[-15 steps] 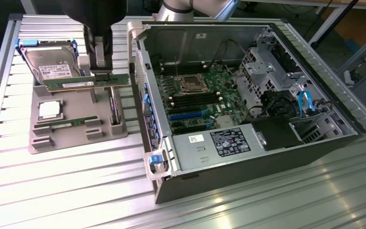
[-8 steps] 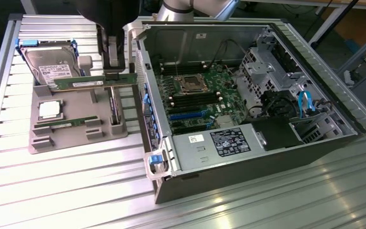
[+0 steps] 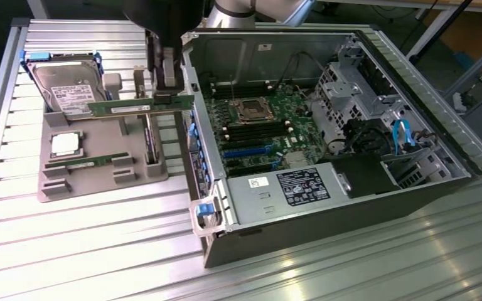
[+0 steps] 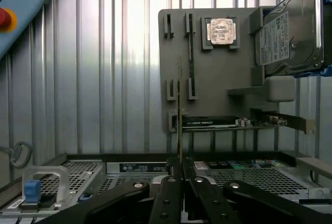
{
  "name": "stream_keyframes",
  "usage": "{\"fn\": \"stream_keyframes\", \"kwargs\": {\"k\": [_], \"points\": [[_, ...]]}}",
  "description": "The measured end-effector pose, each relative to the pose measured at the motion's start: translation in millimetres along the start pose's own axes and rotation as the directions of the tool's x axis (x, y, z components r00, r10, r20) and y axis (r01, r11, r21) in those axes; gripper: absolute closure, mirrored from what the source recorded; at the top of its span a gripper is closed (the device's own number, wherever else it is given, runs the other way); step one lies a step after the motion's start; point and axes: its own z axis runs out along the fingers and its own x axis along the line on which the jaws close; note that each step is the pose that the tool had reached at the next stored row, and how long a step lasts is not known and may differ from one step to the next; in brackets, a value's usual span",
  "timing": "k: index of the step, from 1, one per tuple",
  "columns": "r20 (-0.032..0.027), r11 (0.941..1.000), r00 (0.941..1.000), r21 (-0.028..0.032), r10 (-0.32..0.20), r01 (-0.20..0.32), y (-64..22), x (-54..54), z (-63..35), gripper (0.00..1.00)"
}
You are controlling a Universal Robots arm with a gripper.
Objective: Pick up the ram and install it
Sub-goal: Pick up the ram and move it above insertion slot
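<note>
Ribbed metal table w/ an open PC case and a grey parts tray. Nearest in the wrist view, the gripper is clamped on one end of the ram, seen edge-on. The ram hangs above the tray, just beside the case. Pickup looks done; install not yet. Farther off, the mobo slots look unfilled. A 2nd stick and an HDD rest in the tray.

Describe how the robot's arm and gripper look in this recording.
The arm is silver-grey metal with a dark wrist section. The gripper is black, its jointed finger links fastened with round silver screw heads.
</note>
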Motion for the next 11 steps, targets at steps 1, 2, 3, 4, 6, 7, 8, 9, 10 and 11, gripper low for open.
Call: {"fn": "stream_keyframes", "kwargs": {"k": [1, 2, 3, 4, 6, 7, 8, 9, 10, 11], "points": [[0.0002, 1.0000, 1.0000, 0.0001, 0.000, 0.000, -4.7, 0.0, -0.1, 0.88], [0.0001, 1.0000, 1.0000, 0.0000, 0.000, 0.000, -7.5, 0.0, -0.3, 0.88], [0.0001, 1.0000, 1.0000, 0.0001, 0.000, 0.000, -11.1, 0.0, -0.4, 0.88], [0.0001, 1.0000, 1.0000, 0.0001, 0.000, 0.000, -14.6, 0.0, -0.6, 0.88], [0.0001, 1.0000, 1.0000, 0.0001, 0.000, 0.000, -21.5, 0.0, -0.8, 0.88], [0.0001, 1.0000, 1.0000, 0.0000, 0.000, 0.000, -23.5, 0.1, -0.9, 0.88], [0.0001, 1.0000, 1.0000, 0.0000, 0.000, 0.000, -25.5, 0.1, -1.0, 0.88], [0.0001, 1.0000, 1.0000, 0.0000, 0.000, 0.000, -28.7, 0.1, -1.2, 0.88], [0.0001, 1.0000, 1.0000, 0.0000, 0.000, 0.000, -33.4, 0.1, -1.4, 0.88], [0.0001, 1.0000, 1.0000, 0.0000, 0.000, 0.000, -36.6, 0.1, -1.5, 0.88]]}}
